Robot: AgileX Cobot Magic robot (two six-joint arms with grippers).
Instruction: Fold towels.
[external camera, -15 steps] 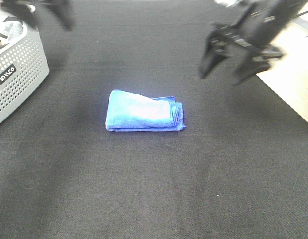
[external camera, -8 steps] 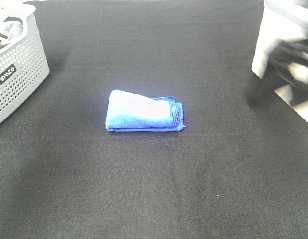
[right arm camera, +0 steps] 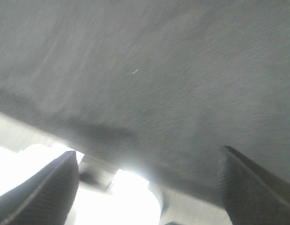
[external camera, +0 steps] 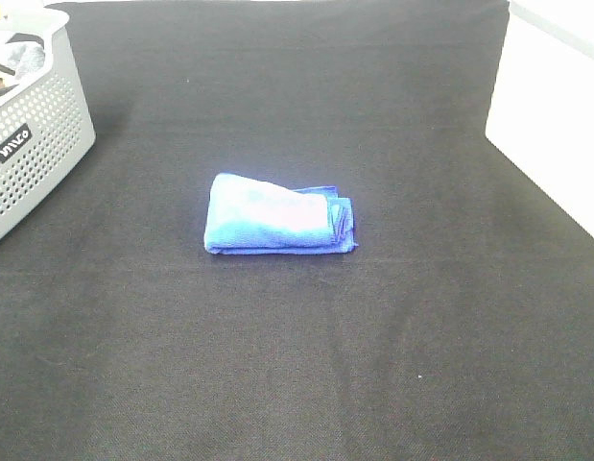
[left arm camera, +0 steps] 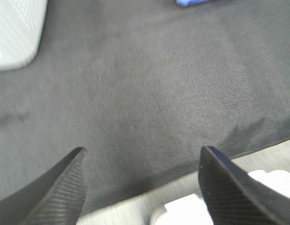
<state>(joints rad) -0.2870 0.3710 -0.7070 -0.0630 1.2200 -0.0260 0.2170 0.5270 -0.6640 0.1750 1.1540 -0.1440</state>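
Note:
The royal-blue towel (external camera: 277, 216) lies folded into a small thick rectangle near the middle of the black table cloth, its layered edges at its right end. A sliver of it shows in the left wrist view (left arm camera: 196, 2). Neither arm shows in the exterior high view. My left gripper (left arm camera: 142, 154) is open and empty above the black cloth near the table's edge. My right gripper (right arm camera: 149, 157) is open and empty above the cloth's edge, with no towel in its view.
A perforated grey basket (external camera: 33, 144) with grey cloth inside stands at the far left; it also shows in the left wrist view (left arm camera: 16, 33). A white surface (external camera: 556, 125) borders the black cloth on the right.
Both arms have pulled back out of the exterior high view: the left one first, then the right one moving off to the right. The folded towel has not moved.

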